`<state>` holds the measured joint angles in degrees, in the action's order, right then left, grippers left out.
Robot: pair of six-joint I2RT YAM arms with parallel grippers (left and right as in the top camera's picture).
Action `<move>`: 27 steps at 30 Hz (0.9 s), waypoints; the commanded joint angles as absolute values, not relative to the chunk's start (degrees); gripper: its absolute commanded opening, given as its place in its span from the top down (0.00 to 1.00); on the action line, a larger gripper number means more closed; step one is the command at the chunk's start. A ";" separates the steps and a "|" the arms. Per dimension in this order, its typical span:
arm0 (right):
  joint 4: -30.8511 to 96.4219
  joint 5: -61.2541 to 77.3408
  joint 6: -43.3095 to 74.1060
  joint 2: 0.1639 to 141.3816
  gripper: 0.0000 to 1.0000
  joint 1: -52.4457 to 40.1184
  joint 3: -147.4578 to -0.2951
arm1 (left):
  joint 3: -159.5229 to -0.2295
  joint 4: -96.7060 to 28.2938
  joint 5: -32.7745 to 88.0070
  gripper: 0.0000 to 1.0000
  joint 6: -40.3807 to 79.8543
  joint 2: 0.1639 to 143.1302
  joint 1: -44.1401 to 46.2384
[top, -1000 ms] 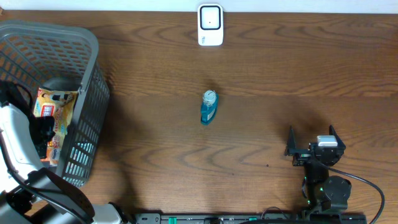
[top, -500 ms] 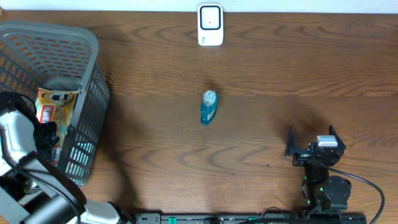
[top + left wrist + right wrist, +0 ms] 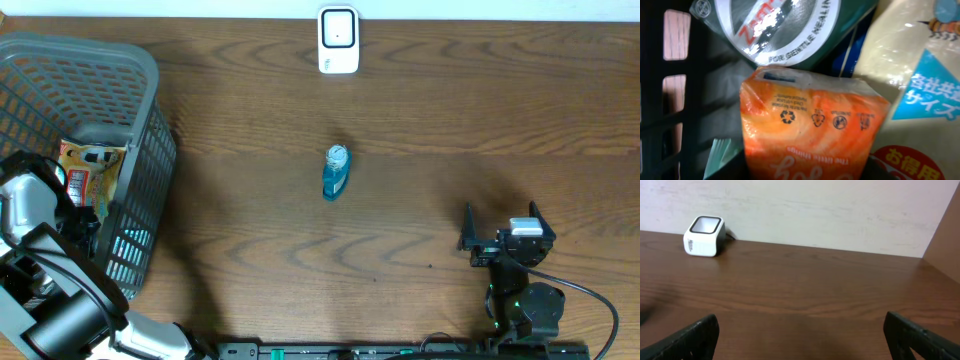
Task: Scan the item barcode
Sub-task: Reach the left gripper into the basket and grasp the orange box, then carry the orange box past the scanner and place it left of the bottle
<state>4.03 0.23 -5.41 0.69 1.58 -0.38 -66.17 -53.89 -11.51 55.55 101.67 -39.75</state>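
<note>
Since a second ago my left arm has pushed deeper into the grey mesh plastic basket; I cannot tell whether its claw is wide or narrow. Its camera shows an orange plastic packet with recycling symbols, in the basket beside a green tin reading "Zam" and a cream bag with Japanese print. The right claw gapes wide over the brown wood-grain table. A white box-shaped scanner sits at the far edge by a pale wall.
</note>
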 commanded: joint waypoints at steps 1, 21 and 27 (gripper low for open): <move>4.27 -0.05 -4.78 0.38 0.01 1.50 -0.32 | -67.68 -55.24 -12.62 0.59 55.59 99.07 -39.97; 4.27 -0.05 -4.78 0.38 0.01 1.50 -0.32 | -76.38 -42.96 27.46 0.59 57.34 64.01 -31.68; 4.27 -0.05 -4.78 0.38 0.01 1.50 -0.32 | -76.38 -31.14 25.23 0.58 57.30 60.47 -11.44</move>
